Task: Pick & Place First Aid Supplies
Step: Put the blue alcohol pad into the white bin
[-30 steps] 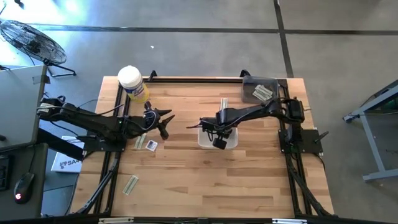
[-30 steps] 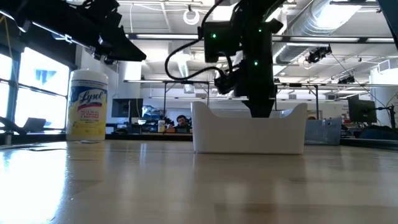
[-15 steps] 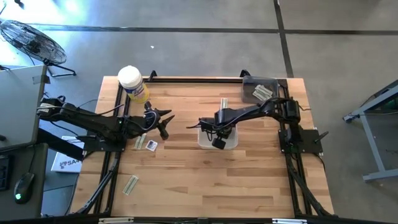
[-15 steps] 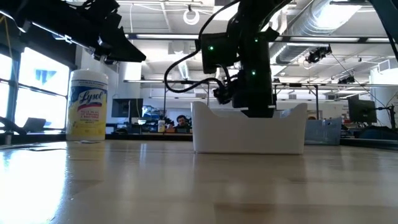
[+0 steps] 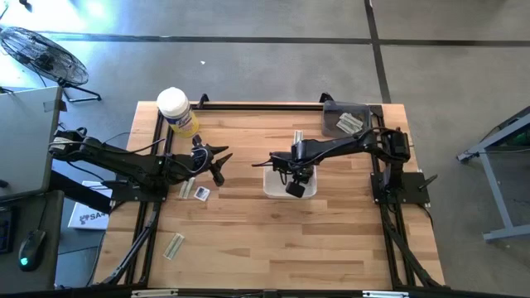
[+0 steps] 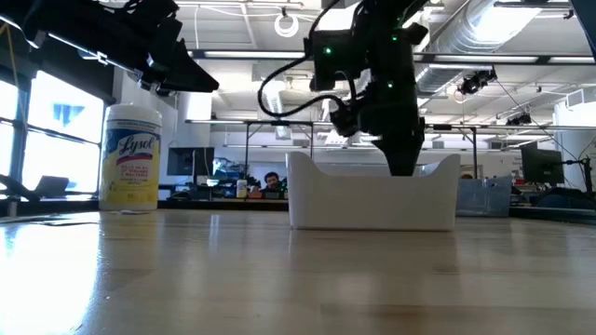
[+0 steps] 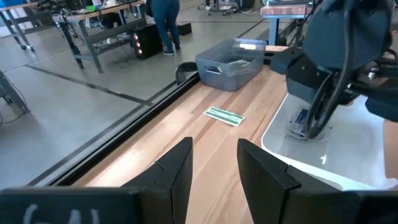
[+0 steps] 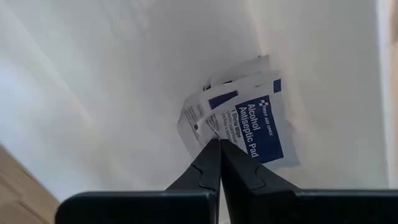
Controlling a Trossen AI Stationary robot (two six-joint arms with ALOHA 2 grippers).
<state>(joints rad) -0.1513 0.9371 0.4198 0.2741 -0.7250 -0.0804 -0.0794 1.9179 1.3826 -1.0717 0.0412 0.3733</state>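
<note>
- The white tray (image 5: 310, 191) lies directly under the right gripper (image 5: 291, 188), on the wooden table (image 5: 273, 240).
- A yellow canister (image 5: 176, 112) with a white lid stands upright behind the left gripper (image 5: 222, 164), near the table's far edge.
- A grey bin (image 5: 346, 122) sits well beyond the right gripper, at the far corner.
- A floor fan (image 5: 41, 54) stands off the table, far behind the left gripper.
- Past the tray in the low view, what seems to be a seated person (image 6: 271, 181) shows in the room.

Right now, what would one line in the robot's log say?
right tool: shut, over pads in tray | left tool: open, waiting by canister | strip: on table
</note>
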